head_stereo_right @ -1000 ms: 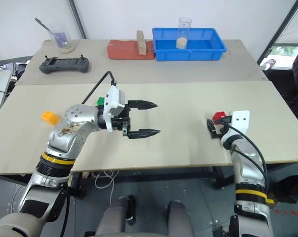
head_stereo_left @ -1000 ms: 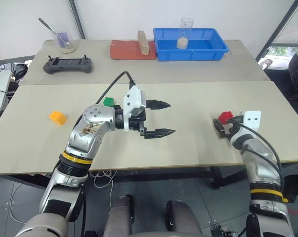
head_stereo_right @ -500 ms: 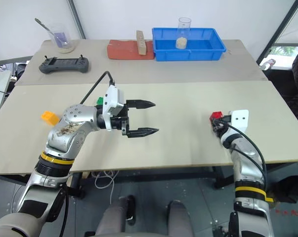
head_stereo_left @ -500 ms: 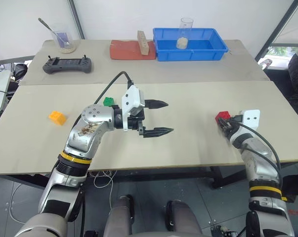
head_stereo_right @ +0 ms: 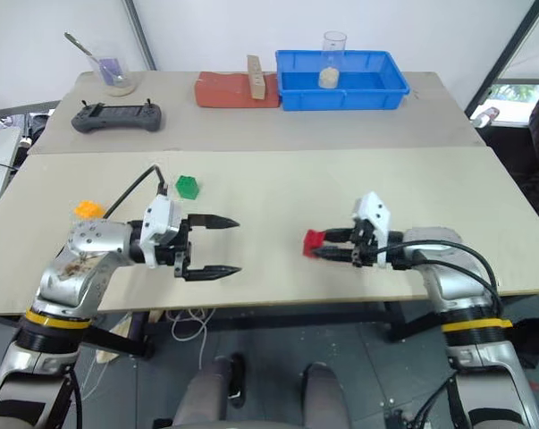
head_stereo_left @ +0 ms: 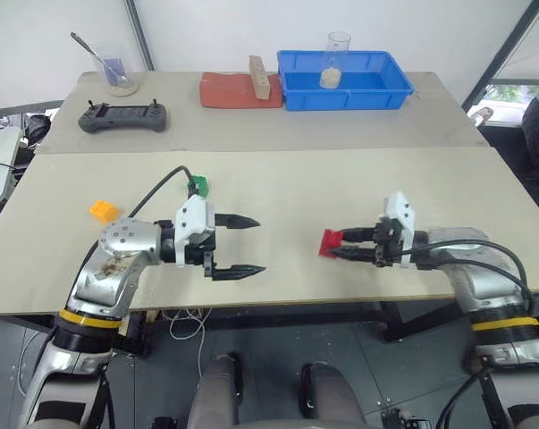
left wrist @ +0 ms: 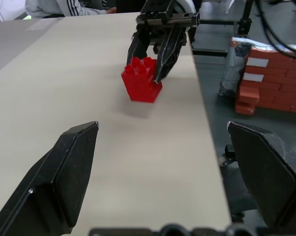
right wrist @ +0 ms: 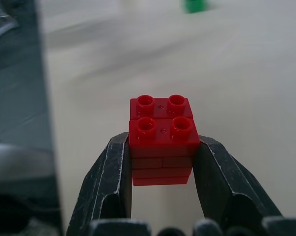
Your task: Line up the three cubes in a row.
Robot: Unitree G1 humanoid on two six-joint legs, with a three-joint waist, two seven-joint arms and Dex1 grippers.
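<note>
The desk (head_stereo_left: 341, 188) carries all three cubes, spread out rather than in a row. Largest in the scene are the two arms. The left gripper (head_stereo_left: 242, 245) hovers over the near-left part of the desk, pointing right, its fingers wide apart and holding nothing. The right gripper (head_stereo_left: 339, 247) reaches in from the right, pointing left toward the middle, its fingers clamped on the red cube (head_stereo_left: 330, 242) — the right wrist view shows the cube squeezed between both fingertips, studs up.

The green cube (head_stereo_left: 198, 186) sits on the desk just beyond the left gripper, toward the far side; the orange-yellow cube (head_stereo_left: 104, 211) lies further left, near the left arm's elbow. Both are well apart from the red one.

The step in hand looks like carrying the red cube to its place in the row. From the left wrist view I cannot tell whether it rests on the desk or is held just above it. The next move calls for setting it down level — in line with where the other two can join it — then opening the fingers cleanly so the cube does not tip or drag.
</note>
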